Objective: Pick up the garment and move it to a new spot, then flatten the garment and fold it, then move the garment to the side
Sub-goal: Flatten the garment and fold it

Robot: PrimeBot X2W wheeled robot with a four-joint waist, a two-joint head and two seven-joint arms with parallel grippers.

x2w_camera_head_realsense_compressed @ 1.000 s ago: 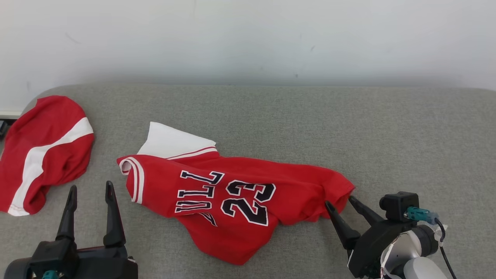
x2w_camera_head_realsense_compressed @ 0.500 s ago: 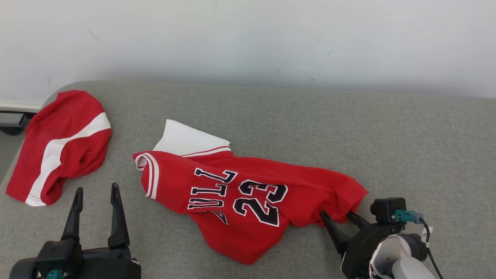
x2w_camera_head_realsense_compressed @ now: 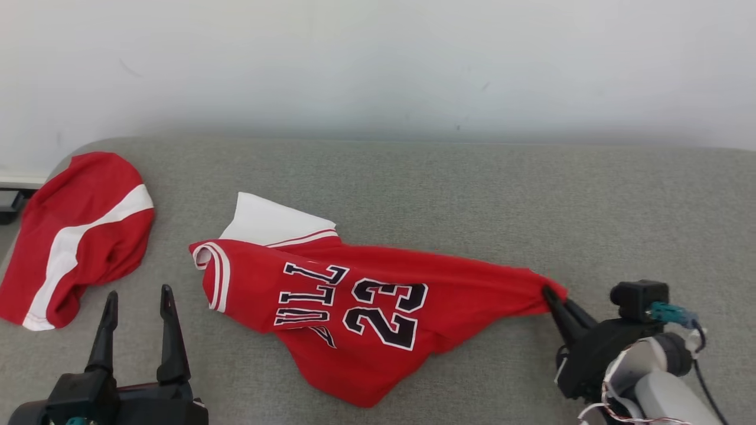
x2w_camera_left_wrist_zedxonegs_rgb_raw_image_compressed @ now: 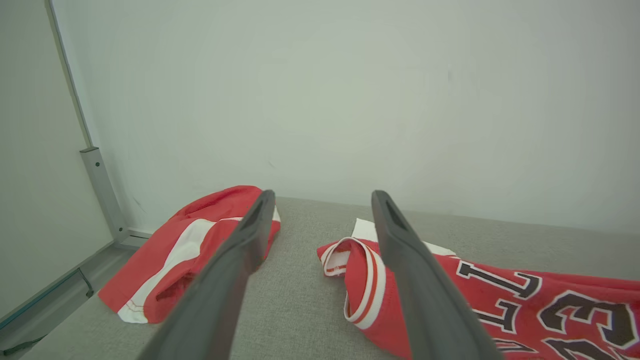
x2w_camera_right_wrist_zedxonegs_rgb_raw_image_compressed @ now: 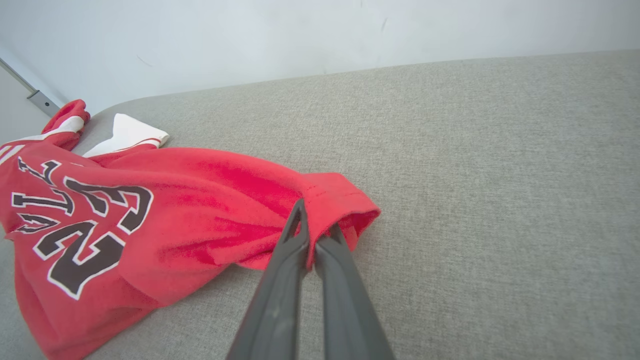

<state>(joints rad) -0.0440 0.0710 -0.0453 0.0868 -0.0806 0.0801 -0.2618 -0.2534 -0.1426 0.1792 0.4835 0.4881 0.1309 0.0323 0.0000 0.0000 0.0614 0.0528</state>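
Observation:
A red jersey (x2w_camera_head_realsense_compressed: 366,301) with the number 23, dark lettering and a white panel at its upper left lies crumpled on the grey surface (x2w_camera_head_realsense_compressed: 472,195). Its right hem is stretched out to the right, pinched by my right gripper (x2w_camera_head_realsense_compressed: 552,293), which is shut on the cloth. In the right wrist view the jersey (x2w_camera_right_wrist_zedxonegs_rgb_raw_image_compressed: 190,210) bunches around my right gripper (x2w_camera_right_wrist_zedxonegs_rgb_raw_image_compressed: 315,225), whose fingers meet on the hem. My left gripper (x2w_camera_head_realsense_compressed: 136,298) stands open at the lower left, short of the striped sleeve edge (x2w_camera_left_wrist_zedxonegs_rgb_raw_image_compressed: 370,285), and my left gripper (x2w_camera_left_wrist_zedxonegs_rgb_raw_image_compressed: 320,200) holds nothing.
A second red garment with a white stripe (x2w_camera_head_realsense_compressed: 71,236) lies bunched at the surface's left end, near the rounded edge. A white wall (x2w_camera_head_realsense_compressed: 378,59) runs behind. Bare grey surface extends to the right (x2w_camera_head_realsense_compressed: 620,206) and beyond the jersey.
My right gripper has shut on the jersey's right hem and drawn it to the right, stretching the cloth. The head camera shifted a little. The left gripper kept its place.

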